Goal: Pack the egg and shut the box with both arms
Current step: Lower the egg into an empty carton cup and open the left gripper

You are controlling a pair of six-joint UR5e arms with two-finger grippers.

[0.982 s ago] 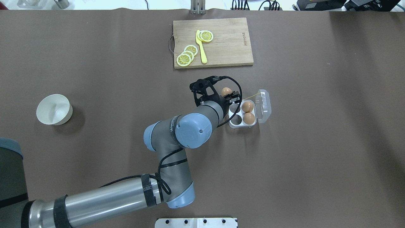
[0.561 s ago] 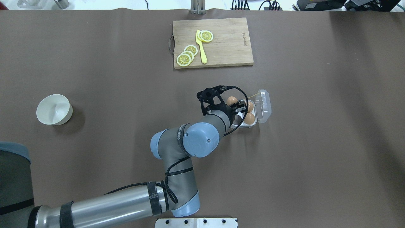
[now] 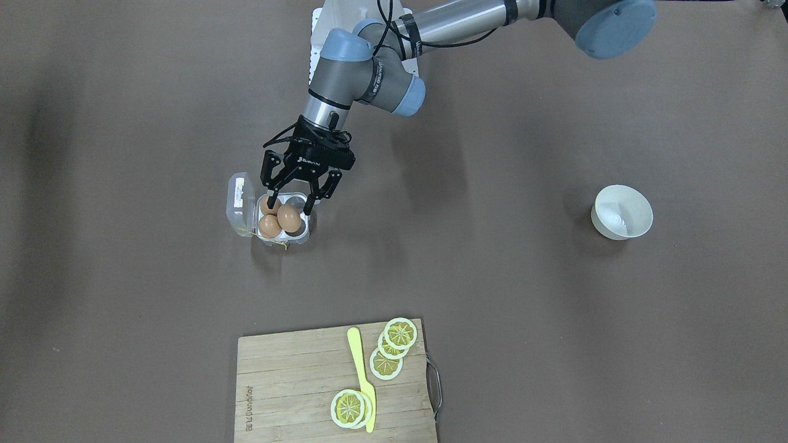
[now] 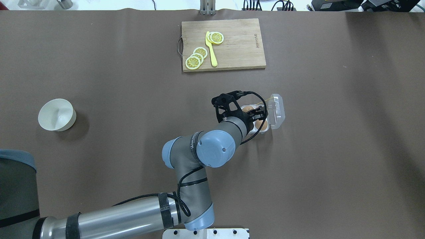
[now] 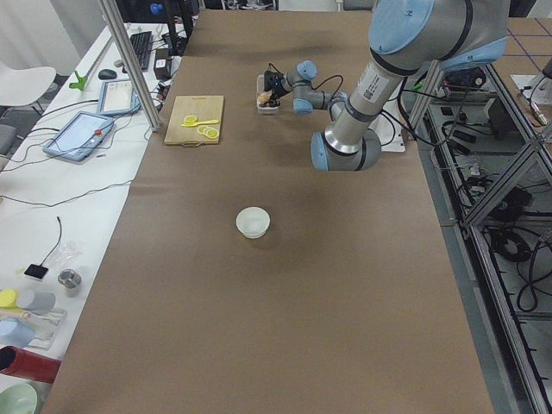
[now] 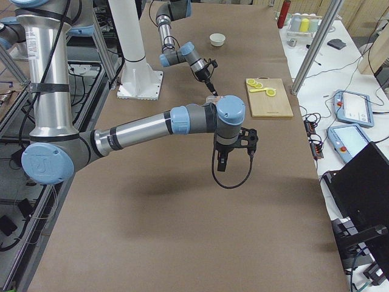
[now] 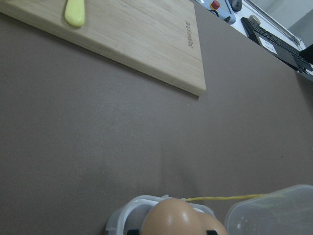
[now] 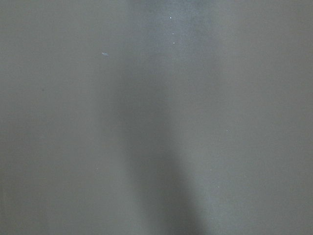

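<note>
Releasing the egg [image 3: 289, 218] from my left gripper [image 3: 288, 210] into a free cell of the box [image 3: 301, 236], beside two seated eggs [image 3: 269, 226]; closing the open lid [image 3: 241, 204] remains.

Brown egg [image 3: 289, 218] in open clear box [image 3: 241, 209]

At lower left, the left arm [image 4: 116, 215] is showing silver-grey tubes, pale blue joint caps [image 4: 216, 153] and a black cable [image 4: 178, 186].

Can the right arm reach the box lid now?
Probably: the lid lies open toward the right arm, only table between. Closing is blocked: left end effector is releasing the egg into the box.
</note>
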